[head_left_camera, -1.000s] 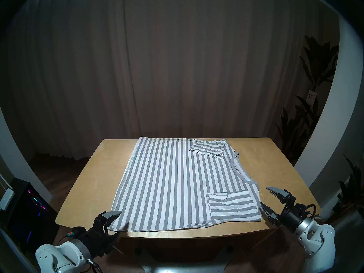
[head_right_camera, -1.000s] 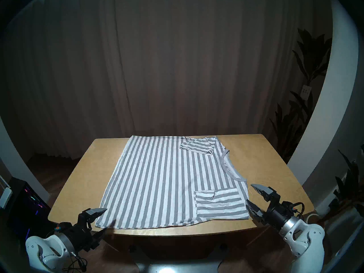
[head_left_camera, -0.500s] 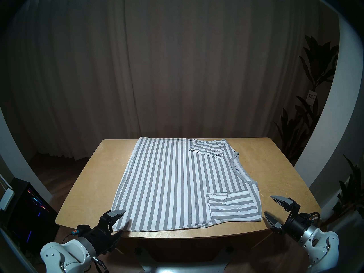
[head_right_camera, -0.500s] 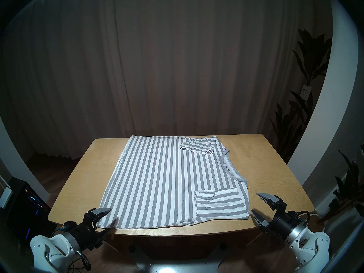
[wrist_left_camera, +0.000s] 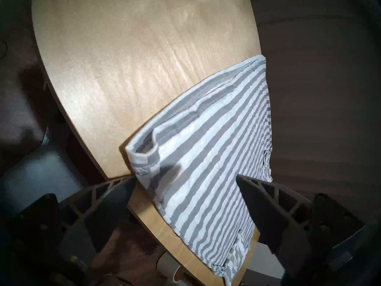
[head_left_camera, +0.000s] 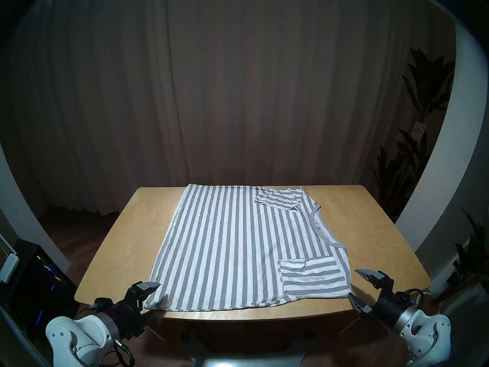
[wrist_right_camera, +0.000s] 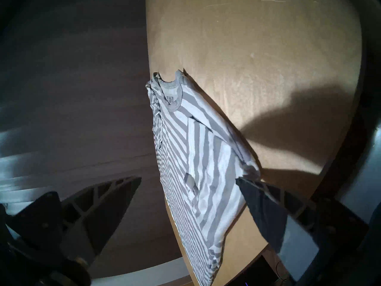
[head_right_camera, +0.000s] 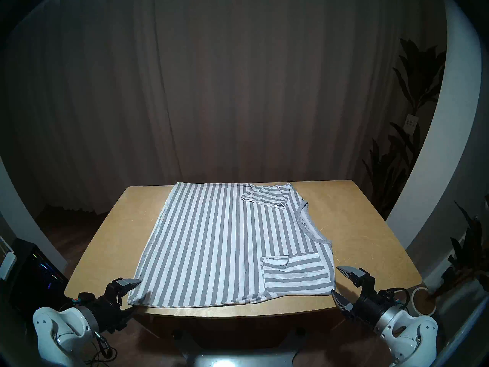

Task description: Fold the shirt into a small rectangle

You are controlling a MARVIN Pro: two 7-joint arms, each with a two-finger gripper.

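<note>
- Two wide-spread grippers, nothing held; the striped shirt (head_left_camera: 246,247) lies flat on the table (head_left_camera: 119,252), sleeves tucked in.
- Left gripper (head_left_camera: 152,300) straddles the near-left hem corner at the table's lip, so it might pinch one layer only.
- Right gripper (head_left_camera: 357,288) sits just beside the near-right corner, so its lower finger could hit the table edge.

A light wooden table (head_left_camera: 127,242) with rounded corners fills the centre. Behind it, from nine to three o'clock, hangs a brown pleated curtain (head_left_camera: 238,93). Leafy plants (head_left_camera: 420,93) stand at three o'clock — a dark computer case (head_left_camera: 39,284) with coloured lights sits at eight o'clock.
</note>
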